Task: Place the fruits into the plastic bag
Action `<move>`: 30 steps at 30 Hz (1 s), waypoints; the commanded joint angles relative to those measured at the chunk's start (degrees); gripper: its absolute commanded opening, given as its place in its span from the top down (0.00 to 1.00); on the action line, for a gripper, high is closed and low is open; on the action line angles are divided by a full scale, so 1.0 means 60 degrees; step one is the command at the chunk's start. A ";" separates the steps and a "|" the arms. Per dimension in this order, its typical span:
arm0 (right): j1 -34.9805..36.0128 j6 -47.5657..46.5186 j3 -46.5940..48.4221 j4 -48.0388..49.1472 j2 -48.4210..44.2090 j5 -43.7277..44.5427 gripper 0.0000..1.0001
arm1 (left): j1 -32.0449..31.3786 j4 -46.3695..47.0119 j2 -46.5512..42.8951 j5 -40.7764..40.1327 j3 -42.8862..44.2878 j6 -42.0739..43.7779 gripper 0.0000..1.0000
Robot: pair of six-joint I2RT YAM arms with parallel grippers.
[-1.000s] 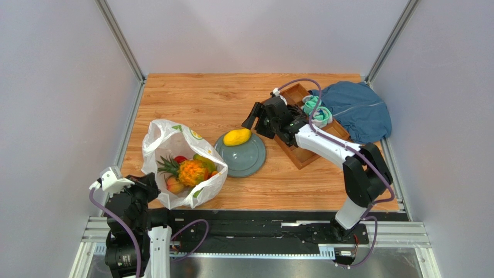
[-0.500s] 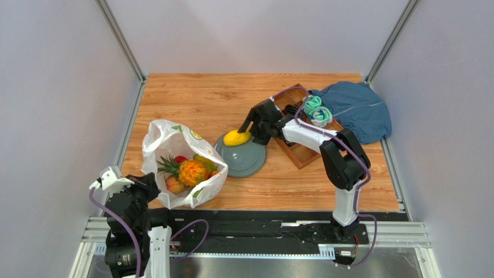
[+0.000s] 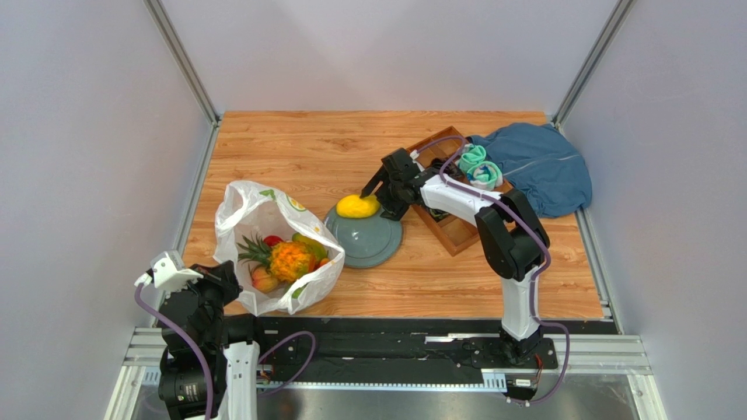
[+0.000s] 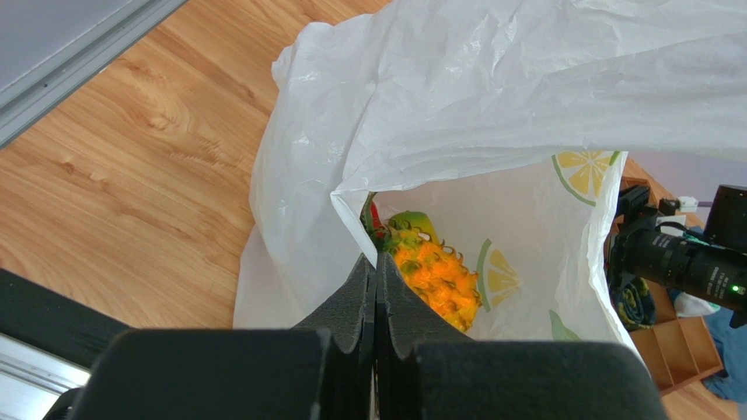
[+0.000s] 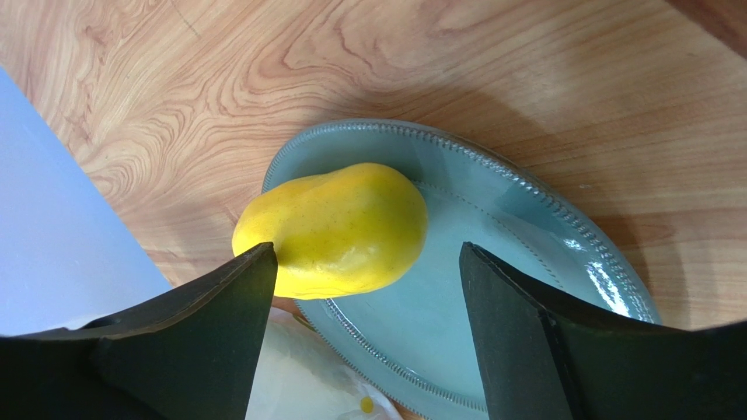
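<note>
Me: L arm tucked in high, R arm stretched far out.

L pincer point(image 4: 375, 262) shut tight, pads pressed flat together, tips pinching the rim of the plastic bag point(image 4: 526, 105). L arm folded close over its own base, wrist aimed fwd & a bit to the R. R arm rises from its base to a sharply bent elbow, forearm then runs away & to the L, wrist tipped down. R pincer point(image 5: 364, 262) wide open, fingers point(image 5: 202, 341) spread well apart, tips low, nothing gripped btwn them.
</note>
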 commanded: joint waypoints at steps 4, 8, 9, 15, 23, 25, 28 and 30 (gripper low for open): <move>0.0059 0.0912 0.0451 -0.0582 0.0432 0.0278 0.20 | -0.0018 0.0275 0.0195 0.0062 0.0048 0.0015 1.00; 0.0103 0.1132 0.0422 -0.0611 0.0520 0.0220 0.20 | -0.0018 0.0290 0.0195 0.0091 0.0048 0.0030 1.00; 0.0118 0.1161 0.0422 -0.0597 0.0564 0.0205 0.20 | -0.0033 0.0290 0.0195 0.0091 0.0048 0.0030 1.00; 0.0162 0.0870 0.0291 -0.0553 0.0331 0.0248 0.19 | -0.0018 0.0290 0.0166 0.0091 0.0048 0.0045 1.00; 0.0177 -0.2380 0.0218 -0.0012 -0.0943 0.2139 0.17 | -0.0018 0.0319 0.0151 0.0164 0.0033 0.0045 1.00; 0.0206 -0.3712 0.0130 0.0836 -0.0974 0.1673 0.18 | -0.0018 0.0319 0.0180 0.0193 0.0033 0.0059 1.00; 0.0395 -0.5640 0.0436 0.1175 -0.0711 0.0985 0.19 | -0.0004 0.0334 0.0238 0.0237 0.0034 0.0074 1.00; 0.0469 -0.6379 0.0787 0.1074 -0.0376 0.0588 0.20 | -0.0018 0.0334 0.0239 0.0252 0.0033 0.0074 1.00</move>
